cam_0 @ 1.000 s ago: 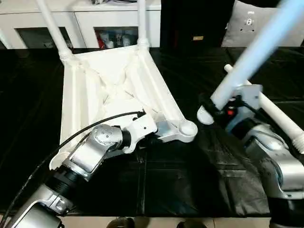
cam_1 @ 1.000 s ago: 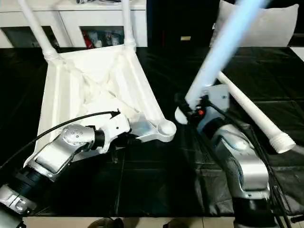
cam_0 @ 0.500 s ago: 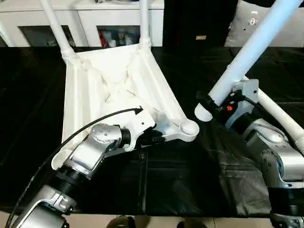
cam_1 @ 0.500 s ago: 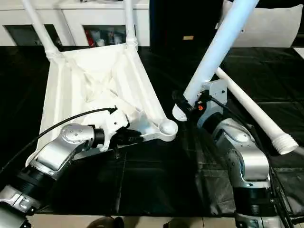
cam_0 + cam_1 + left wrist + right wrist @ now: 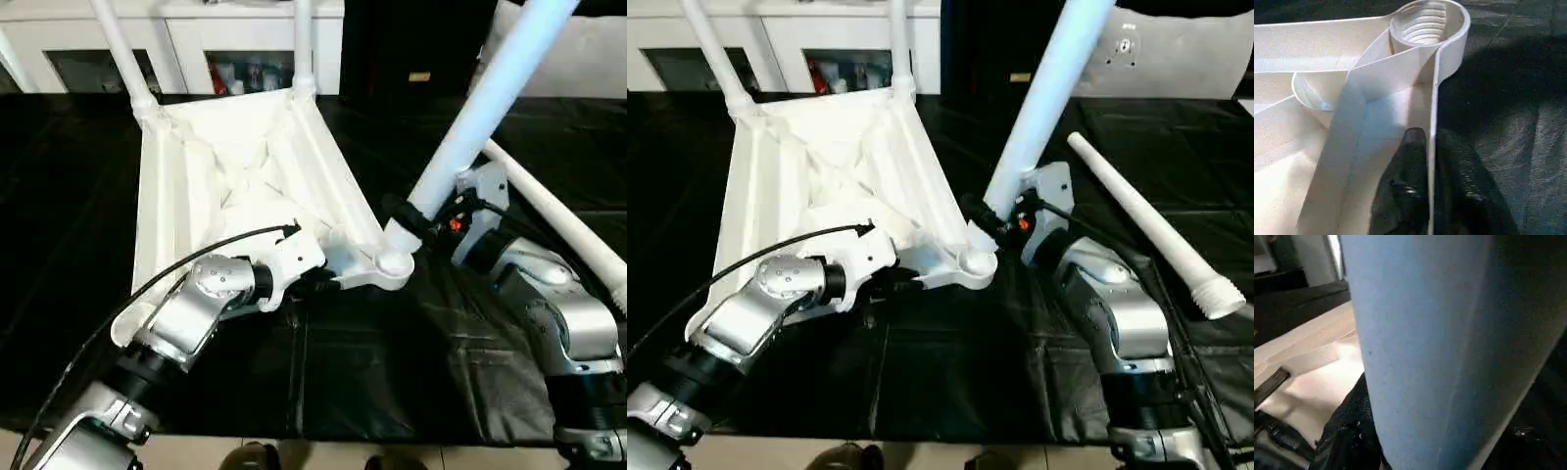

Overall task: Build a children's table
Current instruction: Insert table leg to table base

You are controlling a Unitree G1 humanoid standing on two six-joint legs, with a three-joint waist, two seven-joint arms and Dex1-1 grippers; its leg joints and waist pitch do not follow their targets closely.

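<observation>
The children's table [image 5: 235, 166] lay upside down on the left half of the black-covered worktable [image 5: 372, 372], its cross-ribbed underside facing up. Two white legs already stood in its far corner sockets, one at the far left [image 5: 122, 49] and one at the far right [image 5: 302, 44]. Its near edge ended well short of the worktable's near edge, leaving a broad band of wrinkled black cover open in front. To the right, a loose leg [image 5: 1141, 225] lay diagonally on the cover, well apart from the top, its threaded end toward the near right.

The left gripper [image 5: 1431, 161] was pinched on the thin side wall of the top, one black finger [image 5: 1409, 166] on each face, just left of the open near-right corner socket [image 5: 1426, 22], whose inner threads showed.

The right gripper [image 5: 416, 217] clasped a third leg [image 5: 490, 93] close to its lower end; that leg slanted up to the far right, with its lower end right at the near-right socket [image 5: 394, 262].
</observation>
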